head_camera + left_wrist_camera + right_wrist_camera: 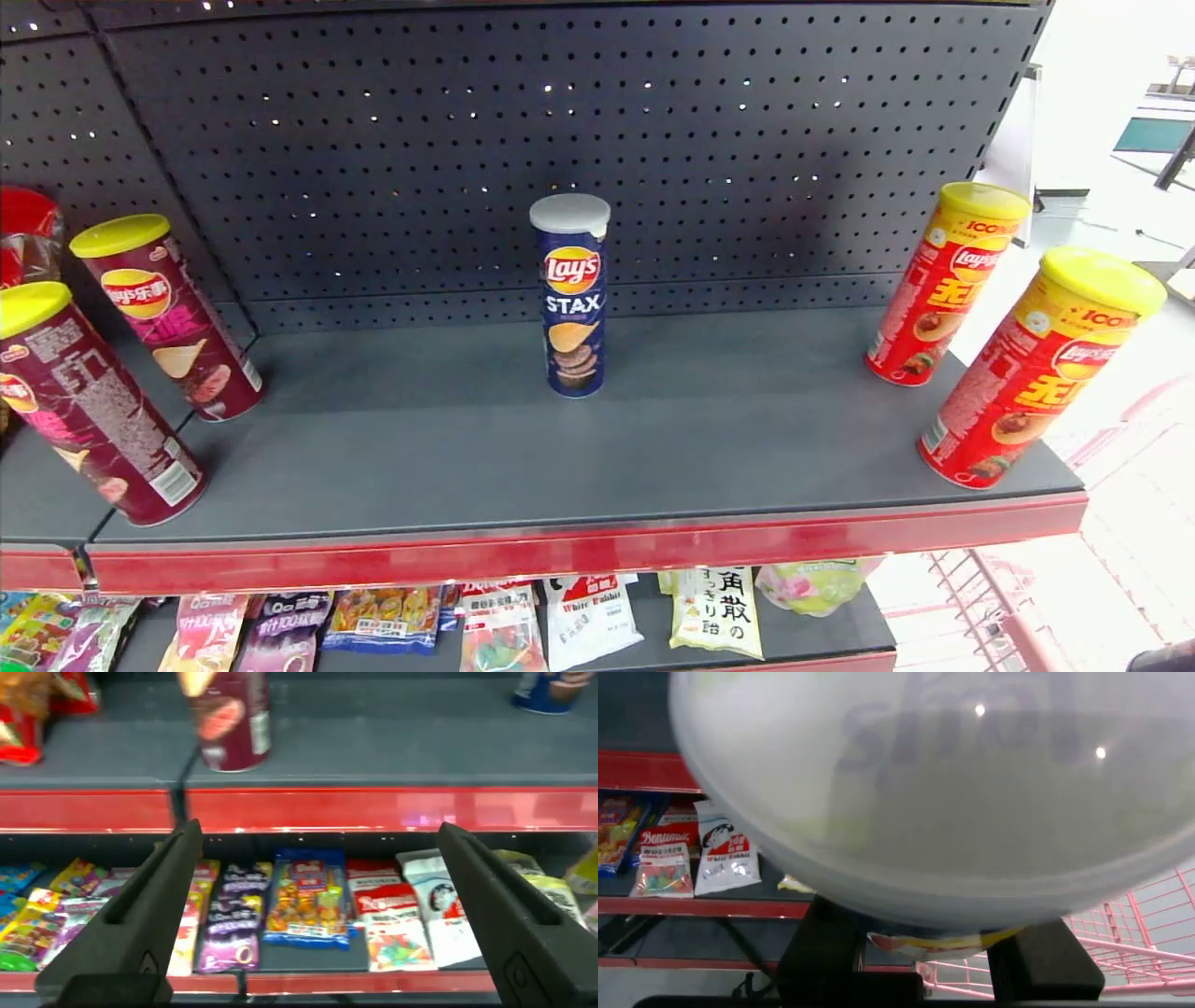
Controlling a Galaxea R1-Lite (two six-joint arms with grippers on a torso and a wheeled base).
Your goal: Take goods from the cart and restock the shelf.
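Right gripper [934, 938] is pinching the clear-lidded can [952, 793] between its fingers; left gripper [318, 833] is hanging spread, facing the shelf [374, 807].

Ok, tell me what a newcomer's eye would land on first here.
First, the lone dark blue can standing upright in the middle of the shelf, with maroon cans to its left and red, yellow-lidded cans at the right end. Then the pale-lidded container gripped in the right end effector, looming large in the right wrist view.
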